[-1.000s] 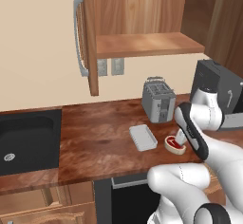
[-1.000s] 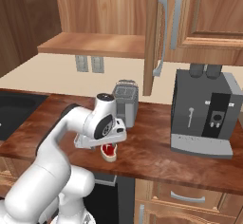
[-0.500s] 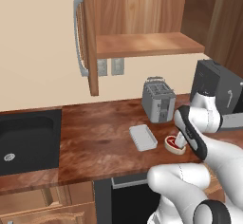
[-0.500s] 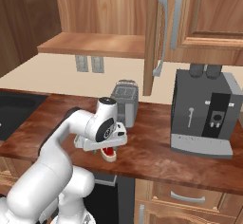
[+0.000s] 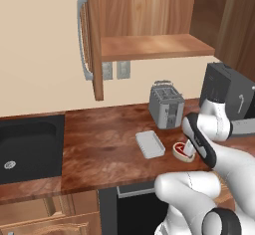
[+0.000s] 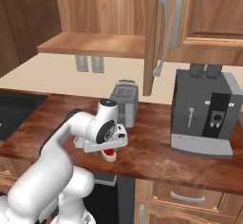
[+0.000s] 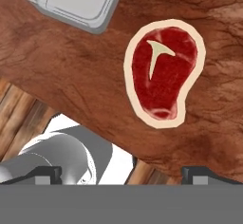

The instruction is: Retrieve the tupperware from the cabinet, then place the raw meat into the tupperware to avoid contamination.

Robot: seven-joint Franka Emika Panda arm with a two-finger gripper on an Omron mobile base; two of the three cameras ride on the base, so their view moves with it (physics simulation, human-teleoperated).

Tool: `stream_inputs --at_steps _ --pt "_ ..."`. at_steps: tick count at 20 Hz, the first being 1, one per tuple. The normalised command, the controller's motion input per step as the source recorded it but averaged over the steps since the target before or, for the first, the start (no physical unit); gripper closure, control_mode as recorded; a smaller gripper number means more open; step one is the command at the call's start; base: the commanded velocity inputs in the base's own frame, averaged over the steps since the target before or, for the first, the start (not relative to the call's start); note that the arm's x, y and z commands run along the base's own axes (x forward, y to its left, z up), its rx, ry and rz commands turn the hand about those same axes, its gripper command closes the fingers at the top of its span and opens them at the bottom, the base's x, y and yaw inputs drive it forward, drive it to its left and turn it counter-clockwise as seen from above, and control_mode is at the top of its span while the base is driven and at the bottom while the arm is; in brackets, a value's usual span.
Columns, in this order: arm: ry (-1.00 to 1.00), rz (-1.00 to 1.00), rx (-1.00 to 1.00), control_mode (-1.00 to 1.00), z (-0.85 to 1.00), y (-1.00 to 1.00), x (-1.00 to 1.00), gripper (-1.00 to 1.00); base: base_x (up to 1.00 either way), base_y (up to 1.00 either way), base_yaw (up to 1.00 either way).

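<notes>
Little has shifted in the last second: the hand has crept slightly lower and closer over the raw meat, while the tupperware and the meat lie where they were.

From the left base view, the gripper hangs just above the raw meat, which lies flat on the wooden counter near its front edge. The tupperware sits on the counter just left of the meat, apart from it and in front of the toaster. Above, the cabinet stands with its door swung wide and its shelf bare. A black sink lies at far left.

From the right base view, the gripper is low over the raw meat, whose red edge peeks out beneath the hand. The toaster stands behind it and a coffee machine well to the right.

Seen from the hand view, the raw meat lies upper right of centre, the tupperware at the top left, apart from it. The two fingertips are spread wide, touching nothing.
</notes>
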Motion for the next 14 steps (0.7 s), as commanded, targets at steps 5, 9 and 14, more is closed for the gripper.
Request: stream_inputs --at_steps 5,9,14 --pt "0.00 0.00 0.00 -1.00 -0.10 -0.07 0.05 -1.00 0.00 0.00 0.00" --pt "0.00 0.00 0.00 -1.00 -0.13 -0.06 0.05 -1.00 0.00 0.00 0.00" --pt "0.00 0.00 0.00 -1.00 -0.13 -0.01 0.08 -1.00 0.00 0.00 0.00"
